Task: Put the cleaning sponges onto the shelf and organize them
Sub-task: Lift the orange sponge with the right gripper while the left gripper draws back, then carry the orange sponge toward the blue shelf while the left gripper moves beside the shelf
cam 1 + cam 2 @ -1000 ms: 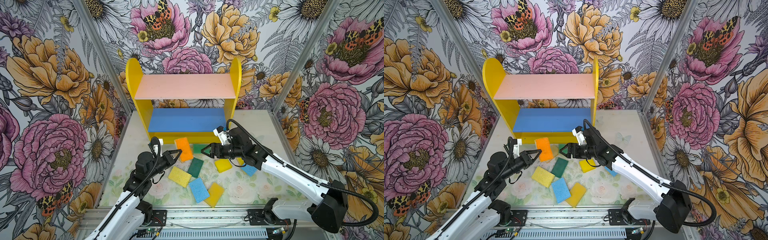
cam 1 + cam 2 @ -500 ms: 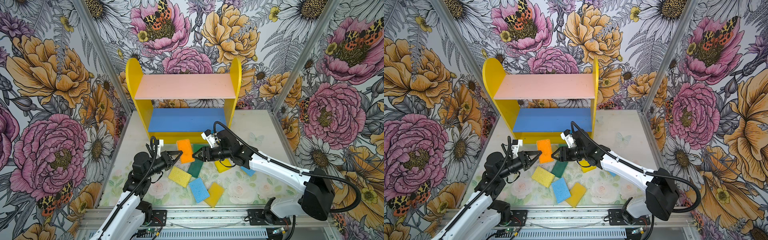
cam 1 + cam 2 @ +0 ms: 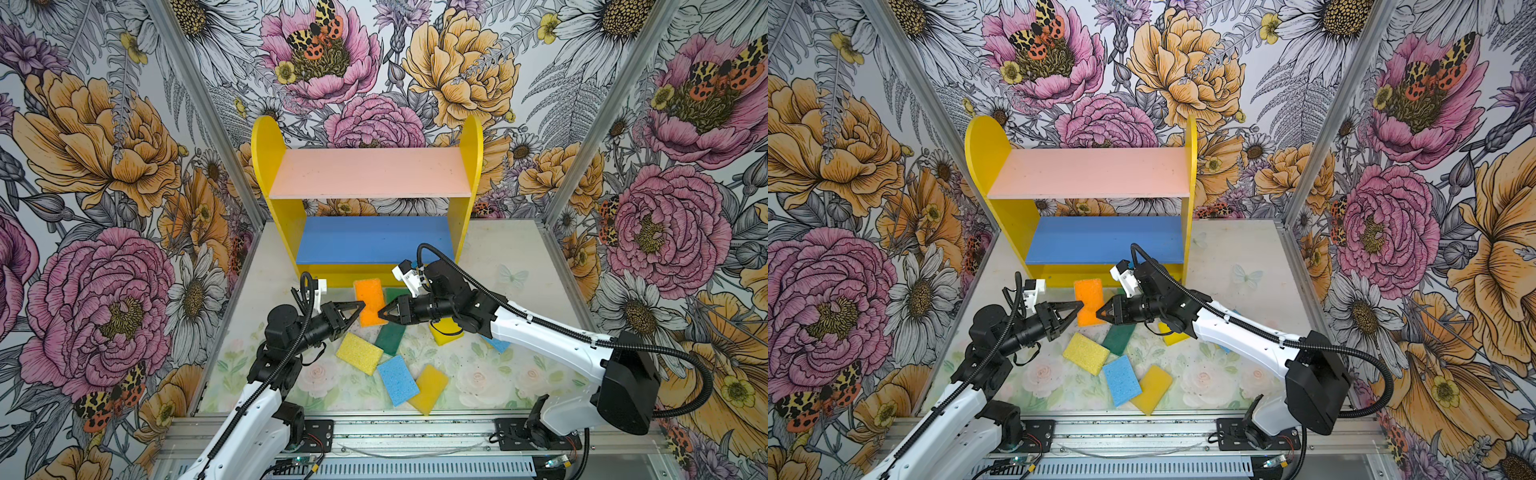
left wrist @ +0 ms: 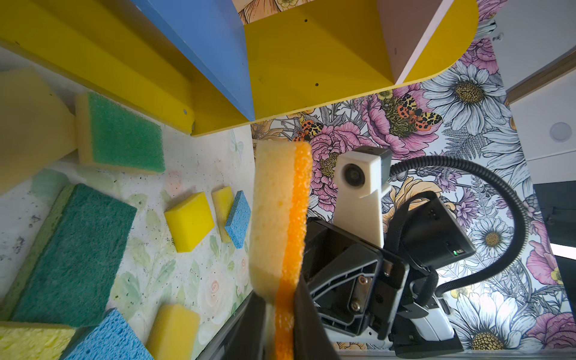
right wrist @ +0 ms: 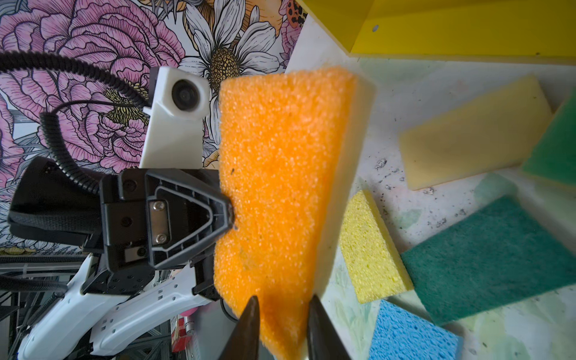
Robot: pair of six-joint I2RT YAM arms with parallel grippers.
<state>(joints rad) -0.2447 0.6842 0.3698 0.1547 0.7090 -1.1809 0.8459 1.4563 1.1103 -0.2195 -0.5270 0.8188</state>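
Orange sponge (image 3: 370,300) held upright just in front of the shelf (image 3: 266,166), left end effector (image 3: 360,305) clamped on one edge, right end effector (image 3: 382,314) pinching the opposite edge, other sponges (image 3: 397,380) scattered mid-tabletop (image 3: 498,249)

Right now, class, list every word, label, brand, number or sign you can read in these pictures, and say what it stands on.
No text can be read anywhere in these views.
The orange sponge, the other sponges and the shelf: no print or label.
The wallpaper: only flowers and moths, no words.
The front rail hardware: any marking is too small to read.
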